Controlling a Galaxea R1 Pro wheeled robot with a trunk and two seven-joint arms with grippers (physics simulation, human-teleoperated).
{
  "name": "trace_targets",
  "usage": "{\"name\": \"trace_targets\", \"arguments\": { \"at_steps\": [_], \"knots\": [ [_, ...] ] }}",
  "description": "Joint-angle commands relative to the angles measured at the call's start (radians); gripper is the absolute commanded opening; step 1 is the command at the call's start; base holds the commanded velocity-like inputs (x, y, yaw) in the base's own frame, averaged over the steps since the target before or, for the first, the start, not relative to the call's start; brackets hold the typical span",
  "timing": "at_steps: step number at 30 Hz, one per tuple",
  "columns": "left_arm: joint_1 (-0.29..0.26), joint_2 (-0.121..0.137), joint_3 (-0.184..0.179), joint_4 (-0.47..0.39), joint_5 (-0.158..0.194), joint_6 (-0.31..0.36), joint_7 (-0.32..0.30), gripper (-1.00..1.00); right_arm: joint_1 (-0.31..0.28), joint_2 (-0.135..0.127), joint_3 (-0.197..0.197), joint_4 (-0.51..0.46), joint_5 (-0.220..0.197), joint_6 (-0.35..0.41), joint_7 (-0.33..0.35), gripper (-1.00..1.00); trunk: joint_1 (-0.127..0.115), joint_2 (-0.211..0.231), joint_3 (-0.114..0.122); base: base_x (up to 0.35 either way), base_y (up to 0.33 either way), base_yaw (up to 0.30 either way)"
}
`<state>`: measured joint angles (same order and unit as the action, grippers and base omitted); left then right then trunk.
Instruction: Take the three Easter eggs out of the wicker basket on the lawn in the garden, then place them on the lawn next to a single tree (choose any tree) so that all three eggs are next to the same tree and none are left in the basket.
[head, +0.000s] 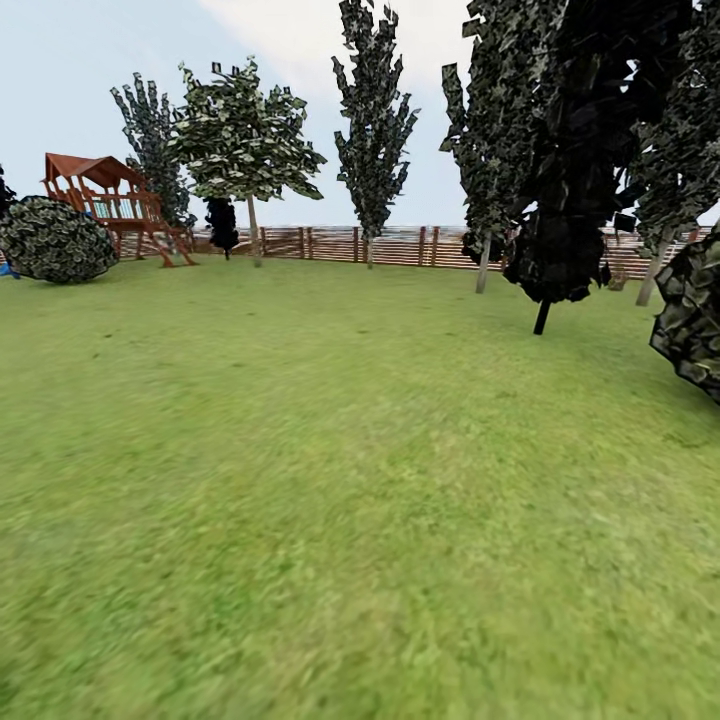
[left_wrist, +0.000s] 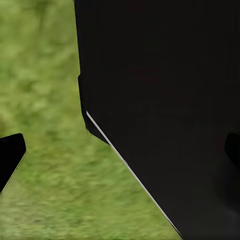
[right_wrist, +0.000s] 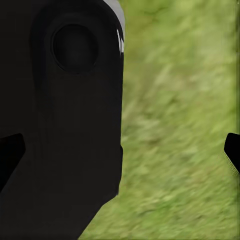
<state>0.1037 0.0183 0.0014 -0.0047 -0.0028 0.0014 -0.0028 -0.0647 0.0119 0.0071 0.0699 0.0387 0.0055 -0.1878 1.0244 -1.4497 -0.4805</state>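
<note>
The lawn (head: 330, 480) spreads wide and flat ahead of me in the garden. Several trees stand along its far side: one tree (head: 253, 228) with a thin pale trunk and a round crown, a tall narrow tree (head: 372, 130), and a dark tree (head: 541, 315) nearer at the right. The Easter eggs and the wicker basket are out of view. My left gripper (left_wrist: 120, 152) is open, its dark fingertips (left_wrist: 10, 155) far apart over grass. My right gripper (right_wrist: 120, 155) is open too, holding nothing.
A brown slatted fence (head: 400, 245) closes the back. A wooden playset (head: 110, 200) and a rounded bush (head: 50, 240) sit far left. Another bush (head: 695, 320) juts in at the right edge. A dark part of my own body (left_wrist: 165, 100) lies beside each gripper.
</note>
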Motion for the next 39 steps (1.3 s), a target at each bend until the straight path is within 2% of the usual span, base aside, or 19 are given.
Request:
{"name": "trace_targets", "arguments": {
  "at_steps": [1,39],
  "knots": [
    [0.000,0.000,0.000,0.000,0.000,0.000,0.000,1.00,-0.001,0.000,0.001,0.002,0.005,0.001,-0.004,1.00,0.001,0.000,-0.001,0.335,0.000,0.000],
    [0.000,0.000,0.000,0.000,0.000,0.000,0.000,1.00,-0.001,0.000,0.001,0.002,0.004,0.001,-0.004,1.00,0.001,0.000,-0.001,0.335,0.000,0.000]
  ]
}}
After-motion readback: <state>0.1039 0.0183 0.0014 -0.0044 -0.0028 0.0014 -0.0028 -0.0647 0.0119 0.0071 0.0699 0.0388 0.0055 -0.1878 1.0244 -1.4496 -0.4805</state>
